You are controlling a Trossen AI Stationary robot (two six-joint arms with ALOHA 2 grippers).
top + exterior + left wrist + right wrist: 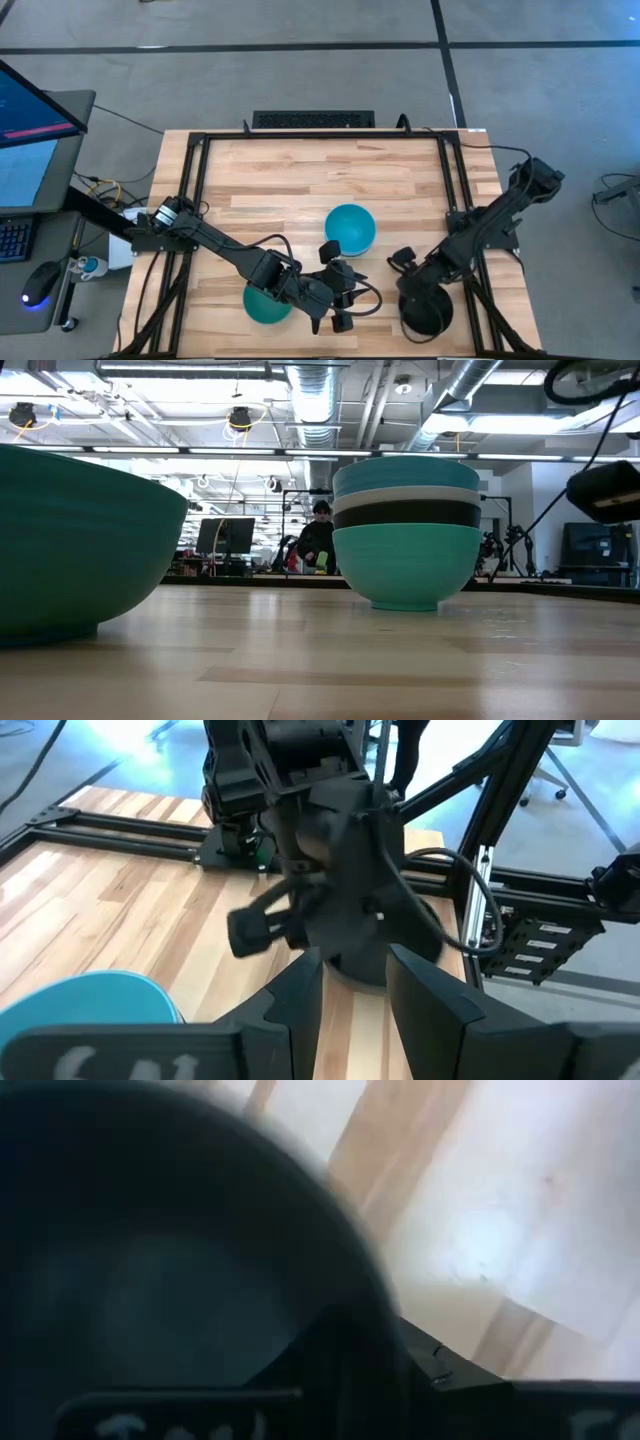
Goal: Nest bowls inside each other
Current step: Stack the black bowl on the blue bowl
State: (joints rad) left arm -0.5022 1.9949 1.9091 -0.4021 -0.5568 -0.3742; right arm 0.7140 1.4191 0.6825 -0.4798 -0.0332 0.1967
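A stack of nested bowls [350,228] stands mid-table with a cyan one on top; the low view shows the stack [405,530] as cyan, white, black and cyan from the top down. A teal-green bowl [267,305] [80,550] sits on its base near the table's near edge. A black bowl [425,312] [385,955] sits to the right of them. My right gripper [418,285] is on that bowl and shut on it. My left gripper [338,308] [355,990] hangs open between the teal bowl and the black bowl, touching nothing. My right gripper holds the black bowl by its rim [335,1295], coming from above and slanting from the table's far right. One finger [350,1365] shows at the rim; the other is lost against the dark bowl. I cannot tell whether the bowl's base is off the table.
The black frame rails [470,250] run along both sides of the table, close to the black bowl. Bare wood [300,180] lies on the far half of the table. A monitor, keyboard and mouse [40,285] sit left of the table. A person [318,540] sits far behind.
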